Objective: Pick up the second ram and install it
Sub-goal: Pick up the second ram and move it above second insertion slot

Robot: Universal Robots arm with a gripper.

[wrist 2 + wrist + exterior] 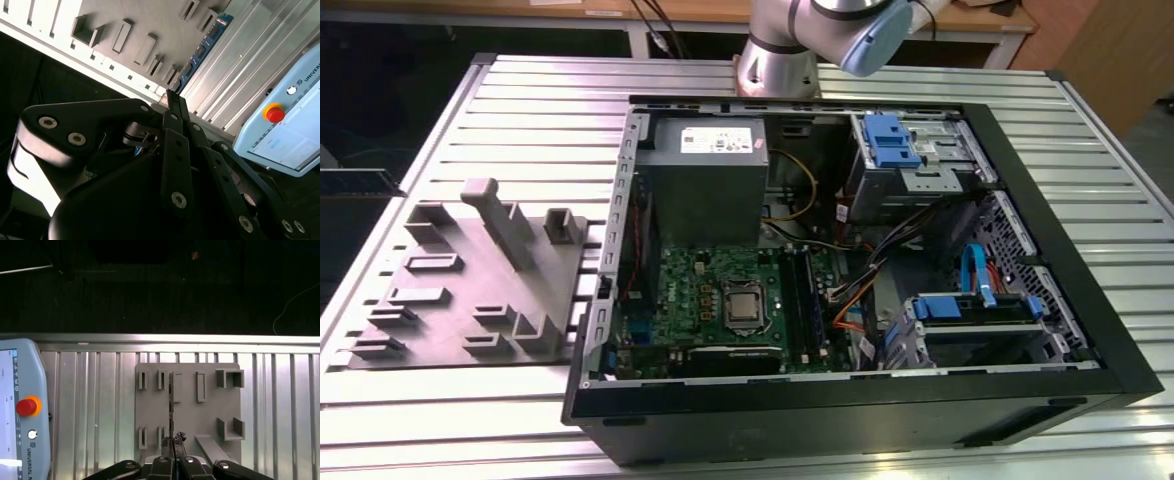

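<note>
Gripper [172, 440]: fingers pinched narrow, clamping the near end of the second ram [204, 52].
Ram axis: points straight out from the fingertips, over the grey fixture [210, 415].
Motherboard [700, 290]: lower centre of the exterior view, inside the case [854, 425].

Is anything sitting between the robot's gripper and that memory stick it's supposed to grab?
Nothing visible stands in the way. In the first wrist view the gripper is over the gray holder, lined up with the memory stick, which is held on edge between the fingers. No other object shows between them.
</note>
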